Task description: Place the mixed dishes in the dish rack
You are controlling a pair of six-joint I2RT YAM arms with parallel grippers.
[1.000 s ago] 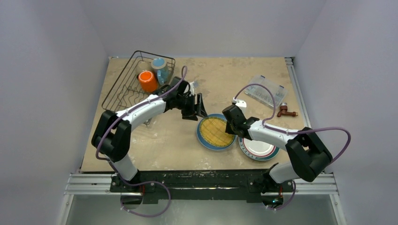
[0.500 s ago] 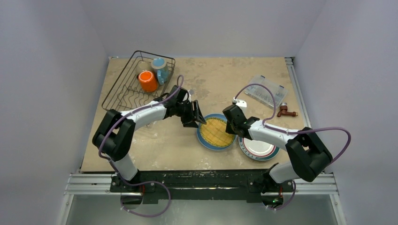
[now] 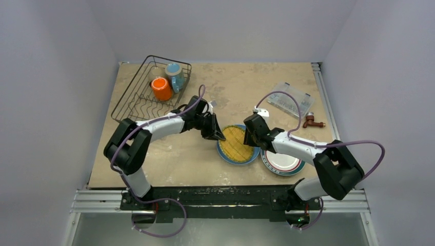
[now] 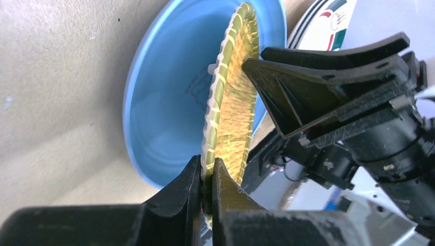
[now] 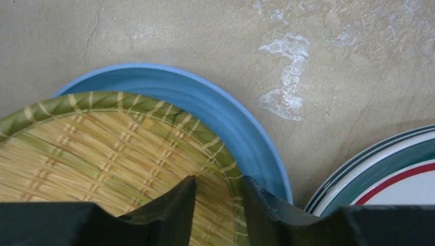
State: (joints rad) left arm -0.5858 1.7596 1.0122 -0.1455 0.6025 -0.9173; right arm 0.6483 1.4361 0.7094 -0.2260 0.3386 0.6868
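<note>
My left gripper [image 3: 218, 135] [image 4: 206, 167] is shut on the left rim of the yellow woven plate [image 3: 236, 144] [image 4: 235, 97] [image 5: 102, 138]. That plate is tilted up off the plain blue plate [image 3: 252, 156] [image 4: 169, 102] [image 5: 220, 110] under it. At the woven plate's right side my right gripper [image 3: 250, 138] [image 5: 218, 190] has its jaws apart, gripping nothing. Just right of both lies the white teal-rimmed plate [image 3: 282, 163] [image 5: 395, 174]. The dish rack [image 3: 134, 97] stands at the back left and holds an orange cup [image 3: 161, 88] and a blue mug [image 3: 174, 72].
A clear plastic compartment box [image 3: 291, 100] sits at the back right, with a small reddish-brown object [image 3: 313, 122] beside it. The two wrists are close together over the plates. The table's metal rail [image 3: 220, 200] runs along the near edge.
My left gripper moved down to the woven plate's rim and shut on it; the plate now stands tilted. The right gripper's jaws have spread wider.
</note>
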